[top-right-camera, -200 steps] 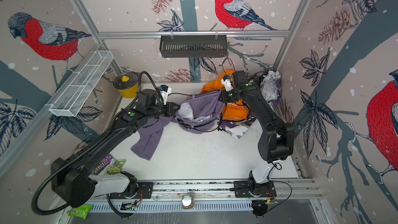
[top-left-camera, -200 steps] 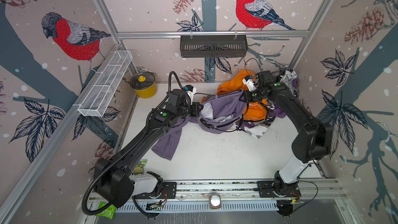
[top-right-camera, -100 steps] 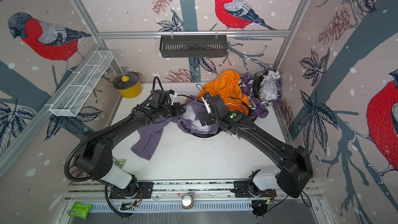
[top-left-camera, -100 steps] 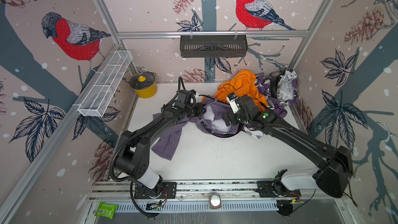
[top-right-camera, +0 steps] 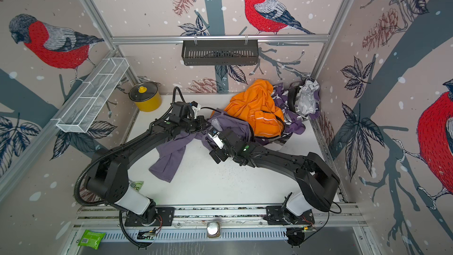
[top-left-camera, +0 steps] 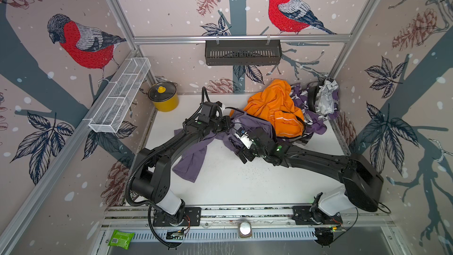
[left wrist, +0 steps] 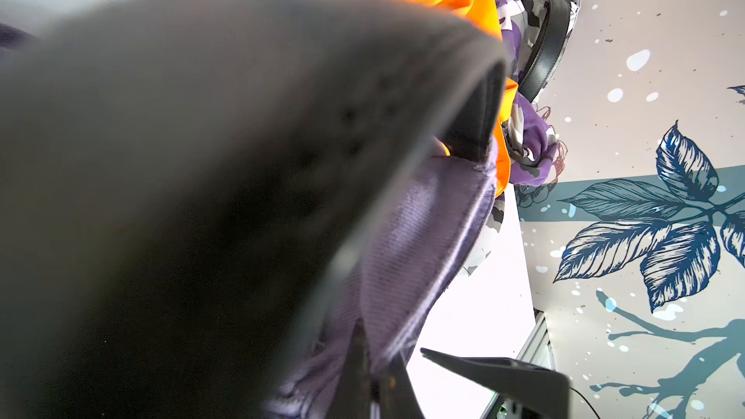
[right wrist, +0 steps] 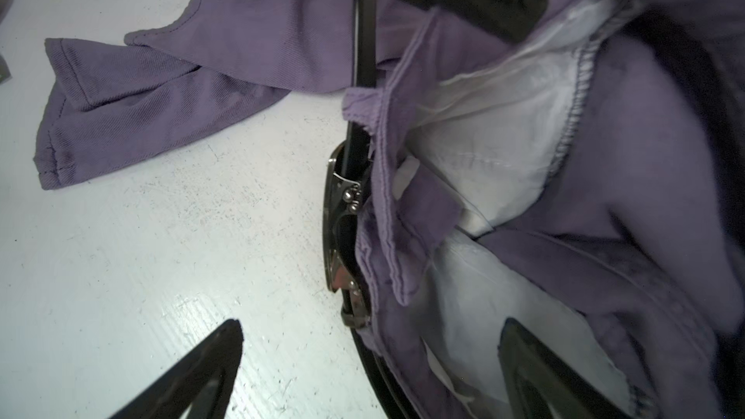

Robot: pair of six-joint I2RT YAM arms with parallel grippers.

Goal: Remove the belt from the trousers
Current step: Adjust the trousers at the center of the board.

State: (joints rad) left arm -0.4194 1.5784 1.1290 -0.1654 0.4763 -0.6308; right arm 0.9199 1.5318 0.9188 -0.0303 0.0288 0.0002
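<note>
Left arm [top-left-camera: 171, 143] reaches toward one o'clock, left fingers [top-left-camera: 226, 124] pressed together on the trousers [top-left-camera: 193, 158]. Right arm [top-left-camera: 313, 158] stretches low toward ten o'clock, right fingers [right wrist: 193, 376] spread astride the belt [right wrist: 363, 34] buckle [right wrist: 342, 215].

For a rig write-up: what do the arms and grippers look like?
Both are black, chunky-linked arms, left arm and right arm, each with a white segment by the base and a green light near the wrist. A ribbed black cable loops beside the left one. The right gripper has black tapered fingers.
</note>
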